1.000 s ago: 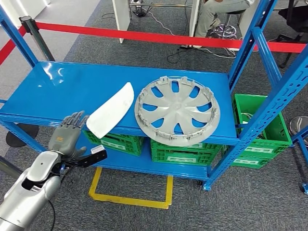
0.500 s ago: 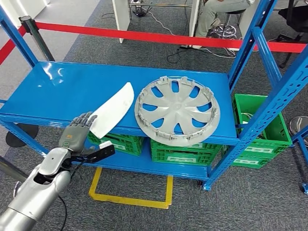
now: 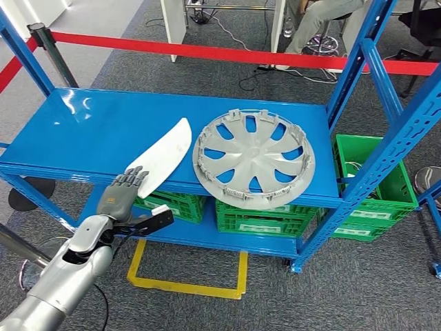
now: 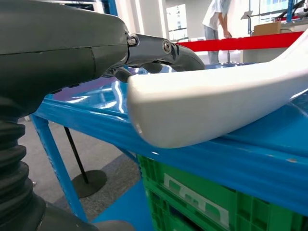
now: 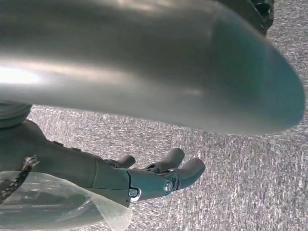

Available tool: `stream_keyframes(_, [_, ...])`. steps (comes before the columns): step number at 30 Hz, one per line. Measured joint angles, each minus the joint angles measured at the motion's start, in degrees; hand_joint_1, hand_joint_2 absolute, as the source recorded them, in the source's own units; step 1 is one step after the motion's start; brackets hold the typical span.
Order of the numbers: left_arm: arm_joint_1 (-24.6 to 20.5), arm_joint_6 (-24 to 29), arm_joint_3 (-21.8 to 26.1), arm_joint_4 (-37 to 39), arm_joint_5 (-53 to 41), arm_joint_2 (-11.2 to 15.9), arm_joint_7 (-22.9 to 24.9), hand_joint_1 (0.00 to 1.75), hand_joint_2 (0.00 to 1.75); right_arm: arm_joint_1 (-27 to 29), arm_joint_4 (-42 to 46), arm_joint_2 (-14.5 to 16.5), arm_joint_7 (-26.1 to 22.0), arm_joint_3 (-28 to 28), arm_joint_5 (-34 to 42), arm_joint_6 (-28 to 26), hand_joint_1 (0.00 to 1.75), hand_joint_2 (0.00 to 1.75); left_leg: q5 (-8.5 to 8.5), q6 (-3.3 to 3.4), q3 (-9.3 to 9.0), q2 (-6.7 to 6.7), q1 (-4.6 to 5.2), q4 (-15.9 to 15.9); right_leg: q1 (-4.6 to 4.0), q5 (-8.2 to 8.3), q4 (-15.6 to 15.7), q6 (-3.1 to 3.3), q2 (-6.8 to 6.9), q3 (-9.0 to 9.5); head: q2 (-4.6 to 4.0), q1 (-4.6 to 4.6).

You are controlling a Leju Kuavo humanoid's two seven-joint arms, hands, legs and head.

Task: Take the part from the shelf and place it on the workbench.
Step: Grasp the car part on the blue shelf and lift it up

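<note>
- The blue shelf (image 3: 83, 131) is the largest thing here, a steel rack with a glossy top deck that stands on grey carpet. Its front edge is open toward the robot, which probably makes it easy to draw things off.
- A red barrier tape (image 3: 208, 52) runs behind the rack. Beyond it a seated person's legs (image 3: 306, 24) show beside white furniture.
- Green crates (image 3: 260, 217) sit on the lower deck, and another stands by the right upright. Yellow floor tape (image 3: 187, 283) marks a box on the carpet in front.
- The grey wheel cover (image 3: 253, 157) lies flat on the top deck, right of centre, with its rim reaching the front edge.
- The white part (image 3: 160, 157), a long curved panel, lies on the top deck just left of the wheel cover. Its near end overhangs the front edge, which gives room for a grasp from below and above.
- The left hand (image 3: 125, 196) is at that overhanging end with fingers spread and thumb out beneath, grasping nothing. The left wrist view shows fingertips (image 4: 181, 53) over the panel's top, and contact cannot be judged.
- The right hand (image 5: 152, 180) hangs over the carpet with fingers loosely extended and empty.
</note>
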State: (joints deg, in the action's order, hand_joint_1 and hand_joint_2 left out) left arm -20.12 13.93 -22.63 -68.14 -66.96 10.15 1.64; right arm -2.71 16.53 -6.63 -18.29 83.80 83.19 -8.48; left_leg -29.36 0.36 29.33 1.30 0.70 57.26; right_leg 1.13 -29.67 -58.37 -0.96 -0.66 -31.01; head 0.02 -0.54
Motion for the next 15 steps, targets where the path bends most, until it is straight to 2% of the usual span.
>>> stream_keyframes(15, [-3.08,1.24,-2.03,2.89,-2.26,-0.81,-0.33,0.0,1.75,-0.2,-5.49,2.85,-1.14,0.13,-0.86,2.86,0.0,0.0,0.0,0.0,0.0,0.0,0.0,0.0,0.0,0.0,0.0,0.0,0.0,0.01,0.0,0.0])
